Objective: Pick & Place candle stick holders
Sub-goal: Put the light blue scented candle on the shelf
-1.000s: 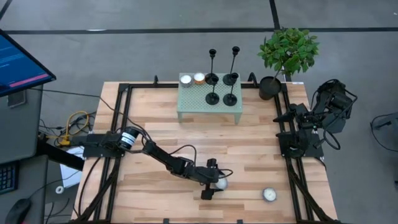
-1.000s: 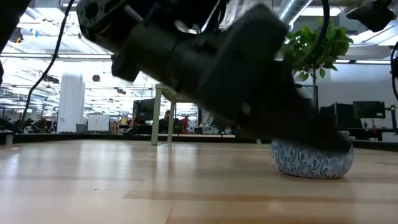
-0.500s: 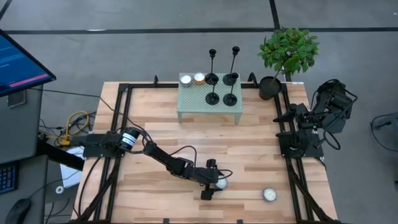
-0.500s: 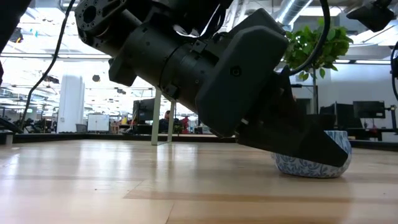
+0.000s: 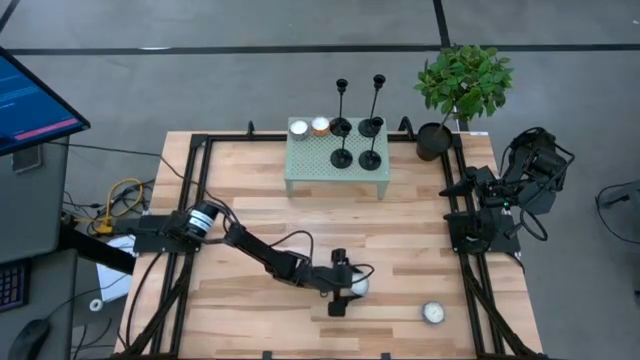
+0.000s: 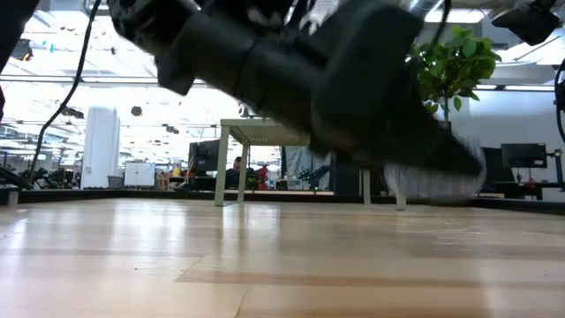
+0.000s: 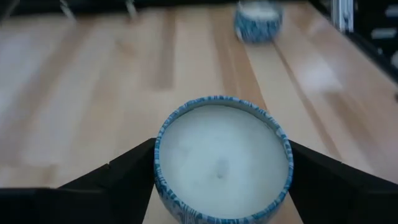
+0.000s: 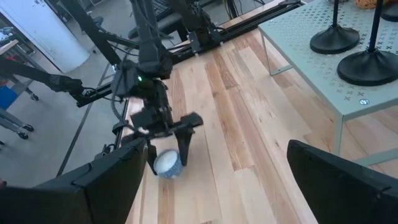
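Four black candle stick holders (image 5: 357,143) stand by their disc bases on a pale green perforated stand (image 5: 310,165) at the table's far side; two bases show in the right wrist view (image 8: 336,41). My left gripper (image 5: 350,289) is near the table's near edge, shut on a blue-and-white patterned candle tin (image 7: 222,158). My right gripper (image 8: 211,186) is open and empty, parked at the table's right edge (image 5: 458,188). My left gripper pinches the tin's round wall (image 7: 159,163) between its two fingers (image 7: 127,174), one on each opposite side. The fingers come slanting down from the table's left. The tin sits upright, its white wax top up, lifted clear of the table in the low view (image 6: 433,181).
A second patterned tin (image 5: 433,313) lies near the table's near right corner. Two small candles (image 5: 309,127) stand on the green stand left of the holders. A potted plant (image 5: 432,140) stands at the far right corner. Bare wood lies between the stand and my left gripper.
My left gripper has risen with the patterned tin. The tin rested on the table half a second ago and now hangs clear of it, still upright.
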Motion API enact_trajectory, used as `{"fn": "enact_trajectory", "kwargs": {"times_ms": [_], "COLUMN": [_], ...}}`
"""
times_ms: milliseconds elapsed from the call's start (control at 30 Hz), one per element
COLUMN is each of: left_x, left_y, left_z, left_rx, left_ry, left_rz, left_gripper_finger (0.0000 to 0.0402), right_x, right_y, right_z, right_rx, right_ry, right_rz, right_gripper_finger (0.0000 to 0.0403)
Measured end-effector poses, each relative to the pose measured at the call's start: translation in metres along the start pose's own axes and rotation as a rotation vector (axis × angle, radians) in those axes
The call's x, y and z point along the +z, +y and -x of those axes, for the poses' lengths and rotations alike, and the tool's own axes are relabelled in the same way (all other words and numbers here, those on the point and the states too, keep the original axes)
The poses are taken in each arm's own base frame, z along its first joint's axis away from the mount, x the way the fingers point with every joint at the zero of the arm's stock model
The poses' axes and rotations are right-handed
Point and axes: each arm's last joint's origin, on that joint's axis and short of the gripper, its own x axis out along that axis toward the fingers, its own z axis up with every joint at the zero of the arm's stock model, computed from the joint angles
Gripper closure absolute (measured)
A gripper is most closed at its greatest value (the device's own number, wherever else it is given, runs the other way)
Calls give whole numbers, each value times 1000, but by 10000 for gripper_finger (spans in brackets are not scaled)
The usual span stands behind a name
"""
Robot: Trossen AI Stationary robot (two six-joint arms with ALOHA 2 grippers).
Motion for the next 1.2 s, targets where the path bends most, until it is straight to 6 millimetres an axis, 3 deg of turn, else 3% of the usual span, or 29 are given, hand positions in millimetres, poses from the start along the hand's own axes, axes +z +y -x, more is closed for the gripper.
{"fn": "enact_trajectory", "kwargs": {"times_ms": [167, 367, 533, 700, 1000, 1200], "left_x": [28, 75, 109, 127, 128, 114], "left_y": [7, 30, 63, 102, 174, 203], "left_z": [18, 54, 87, 114, 132, 131], "left_rx": [131, 397, 620, 818, 1037, 1002], "left_ry": [-38, -101, -141, -113, -29, 26], "left_rz": [-22, -6, 34, 45, 62, 164], "left_gripper_finger": [88, 87, 86, 86, 86, 86], "right_x": [0, 0, 0, 0, 1, 1], "right_y": [0, 0, 0, 0, 0, -1], "right_z": [0, 0, 0, 0, 0, 0], "right_rx": [0, -2, -6, -14, -18, -18], "right_ry": [0, -2, -8, -17, -23, -23], "right_rz": [0, 0, 0, 1, 1, 1], "right_gripper_finger": [26, 26, 26, 26, 26, 26]}}
